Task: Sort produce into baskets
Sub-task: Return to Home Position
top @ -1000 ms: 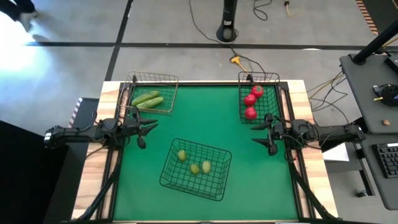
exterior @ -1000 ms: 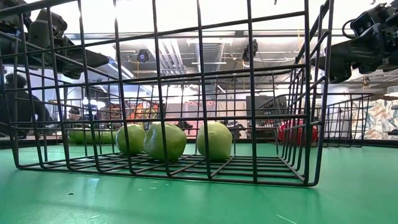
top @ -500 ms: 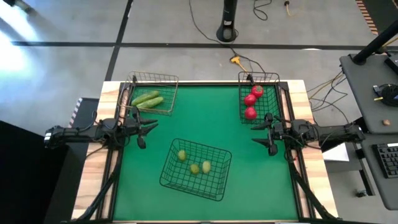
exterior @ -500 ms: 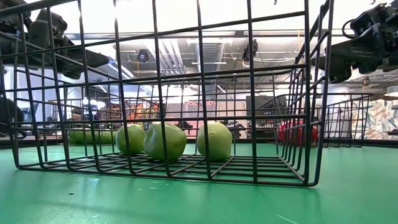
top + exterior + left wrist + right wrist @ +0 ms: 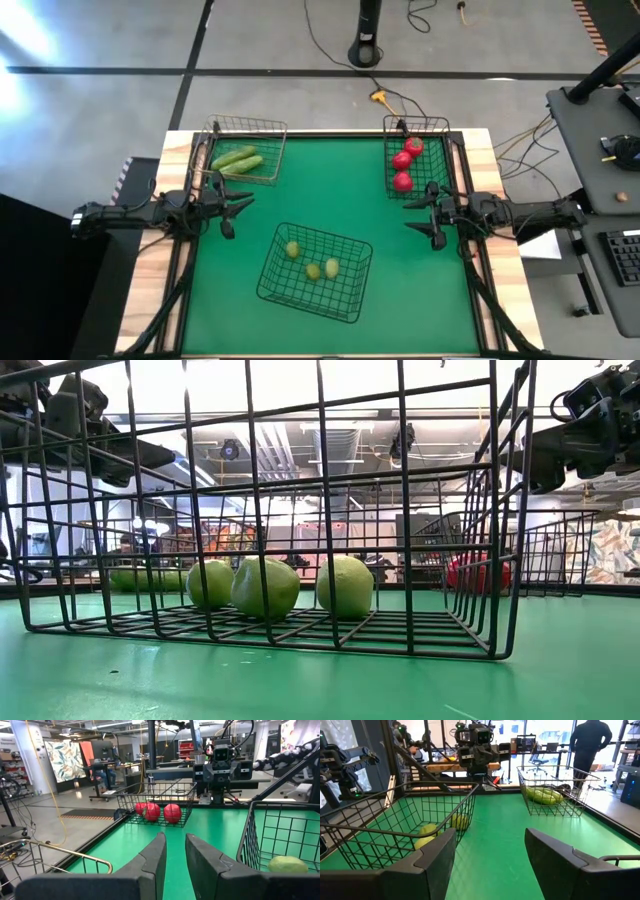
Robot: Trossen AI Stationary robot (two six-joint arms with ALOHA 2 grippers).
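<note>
1. From where I stand, the two cucumbers (image 5: 238, 159) lie side by side in the lighter wire basket (image 5: 255, 135) at the tabletop's (image 5: 330, 195) far left corner.
2. The three tomatoes (image 5: 402, 160) sit in a row in the dark basket (image 5: 432, 160) at the far right corner. The three limes (image 5: 313, 270) rest in the larger dark basket (image 5: 305, 296) by the middle of the near edge.
3. Each kind has its own basket and nothing lies loose on the green, so the sorting looks finished to me.
4. The left gripper (image 5: 175, 840) hovers at the left edge with its fingers only narrowly parted, holding nothing.
5. The right gripper (image 5: 490, 837) hovers at the right edge, near the tomato basket, with its fingers about half open and empty.
6. The two face each other across the tabletop, clear of every basket, which I take for a resting pose.
7. I can read no brand, label or writing anywhere.
</note>
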